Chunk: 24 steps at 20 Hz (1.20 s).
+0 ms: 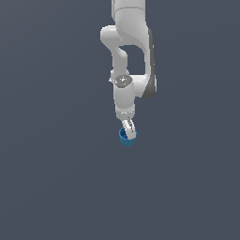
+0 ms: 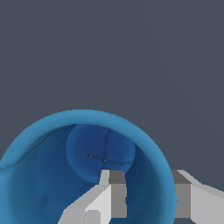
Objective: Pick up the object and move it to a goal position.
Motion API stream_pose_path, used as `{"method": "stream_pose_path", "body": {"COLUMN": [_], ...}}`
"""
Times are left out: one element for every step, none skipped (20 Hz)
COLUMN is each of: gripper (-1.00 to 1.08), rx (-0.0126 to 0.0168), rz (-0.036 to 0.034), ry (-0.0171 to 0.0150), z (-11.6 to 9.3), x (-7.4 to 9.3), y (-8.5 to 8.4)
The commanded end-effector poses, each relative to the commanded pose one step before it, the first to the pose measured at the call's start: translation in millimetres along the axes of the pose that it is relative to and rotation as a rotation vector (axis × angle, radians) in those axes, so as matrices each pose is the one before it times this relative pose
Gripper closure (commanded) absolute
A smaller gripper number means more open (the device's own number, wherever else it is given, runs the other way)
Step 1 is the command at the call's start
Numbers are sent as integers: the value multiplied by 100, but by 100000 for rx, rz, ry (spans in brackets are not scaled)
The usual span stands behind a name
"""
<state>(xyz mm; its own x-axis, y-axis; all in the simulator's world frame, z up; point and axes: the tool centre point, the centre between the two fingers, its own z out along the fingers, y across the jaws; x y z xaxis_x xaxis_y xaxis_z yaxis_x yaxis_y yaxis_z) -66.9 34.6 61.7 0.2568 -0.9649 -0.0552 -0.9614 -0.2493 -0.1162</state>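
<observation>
The object is a small blue cup (image 1: 125,138) with a lighter rim, sitting just under the white arm near the middle of the exterior view. In the wrist view I look straight down into the cup (image 2: 52,183) and see its round darker bottom. My gripper (image 1: 130,131) pinches the cup's wall. One finger (image 2: 111,192) reaches inside the cup and the other finger (image 2: 183,194) presses from outside, with the rim (image 2: 168,183) caught between them. The gripper (image 2: 148,181) is shut on that wall. I cannot tell whether the cup rests on the ground or hangs above it.
A plain dark grey surface (image 1: 47,187) spreads in every direction. The white arm (image 1: 129,51) comes down from the upper middle of the exterior view.
</observation>
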Motion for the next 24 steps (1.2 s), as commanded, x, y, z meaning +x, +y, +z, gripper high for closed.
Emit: {"method": "stream_pose_path", "body": {"gripper": [108,108,108,108,108,108,108,108,108,108,108,108,108,108,108,108,108,108,108,108,108,108,108,108], "rx": [174,0,0,0,-24,0,0,-34,0,0,-39,0,0,-55,0,-38,-16,-14,-17,-15,-9,-12,-10,0], "rz": [-32,0,0,0,60,0,0,59,0,0,55,0,0,71,0,49,21,19,26,24,16,22,21,0], "ry": [23,0,0,0,-25,0,0,-9,0,0,17,0,0,63,0,76,41,43,62,63,45,64,65,0], "z": [-369,-233,-286,-339,-377,-448,-503,-541,-619,-678,-716,-791,-844,-870,-943,-974,-1028,-1071,-1109,-1112,-1099,-1085,-1074,-1064], "x": [-59,-43,-53,-62,-39,-81,-90,-67,-109,-118,-96,-133,-139,-110,-150,-134,-151,-155,-158,-158,-157,-154,-153,-154], "y": [-110,-30,-37,-44,-46,-58,-66,-68,-81,-88,-92,-103,-110,-115,-124,-130,-137,-143,-150,-151,-150,-150,-149,-149]}}
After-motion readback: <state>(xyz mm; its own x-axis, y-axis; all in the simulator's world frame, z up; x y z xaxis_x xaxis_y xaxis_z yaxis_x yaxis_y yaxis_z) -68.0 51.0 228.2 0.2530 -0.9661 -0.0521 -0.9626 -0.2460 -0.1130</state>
